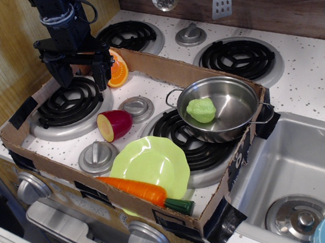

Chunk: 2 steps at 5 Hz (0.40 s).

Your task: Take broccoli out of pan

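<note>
One broccoli (pixel 200 110) in pan (pixel 227 120), pincer (pixel 80 72) far left

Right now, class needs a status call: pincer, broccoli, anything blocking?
Pincer over front-left burner, far from pan, open or shut unclear. Broccoli sitting inside pan. Nothing covering it.

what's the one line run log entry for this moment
stage: pre-grasp | gripper: above front-left burner, open, empty | broccoli: inside pan | pan: on front-right burner
</note>
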### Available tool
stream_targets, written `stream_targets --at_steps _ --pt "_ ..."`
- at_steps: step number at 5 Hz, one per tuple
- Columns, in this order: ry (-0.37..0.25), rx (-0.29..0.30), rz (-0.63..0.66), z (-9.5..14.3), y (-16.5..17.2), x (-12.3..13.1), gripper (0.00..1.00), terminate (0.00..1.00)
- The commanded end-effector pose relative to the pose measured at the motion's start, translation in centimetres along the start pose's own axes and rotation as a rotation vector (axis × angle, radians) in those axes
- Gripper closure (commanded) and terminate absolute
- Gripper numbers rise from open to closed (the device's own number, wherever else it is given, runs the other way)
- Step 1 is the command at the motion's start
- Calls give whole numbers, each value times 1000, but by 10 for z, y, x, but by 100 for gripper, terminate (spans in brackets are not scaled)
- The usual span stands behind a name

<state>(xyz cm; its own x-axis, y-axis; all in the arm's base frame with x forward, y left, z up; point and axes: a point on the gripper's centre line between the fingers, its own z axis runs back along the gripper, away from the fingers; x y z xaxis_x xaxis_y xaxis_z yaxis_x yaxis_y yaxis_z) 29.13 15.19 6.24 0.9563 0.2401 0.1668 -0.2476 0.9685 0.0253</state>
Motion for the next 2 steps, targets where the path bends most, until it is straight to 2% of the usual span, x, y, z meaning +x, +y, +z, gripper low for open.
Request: stream_targets --at_steps 1,2 --pt "0 0 0 0 0 0 0 0" --pt "11 9 -33 16 -11 17 0 0"
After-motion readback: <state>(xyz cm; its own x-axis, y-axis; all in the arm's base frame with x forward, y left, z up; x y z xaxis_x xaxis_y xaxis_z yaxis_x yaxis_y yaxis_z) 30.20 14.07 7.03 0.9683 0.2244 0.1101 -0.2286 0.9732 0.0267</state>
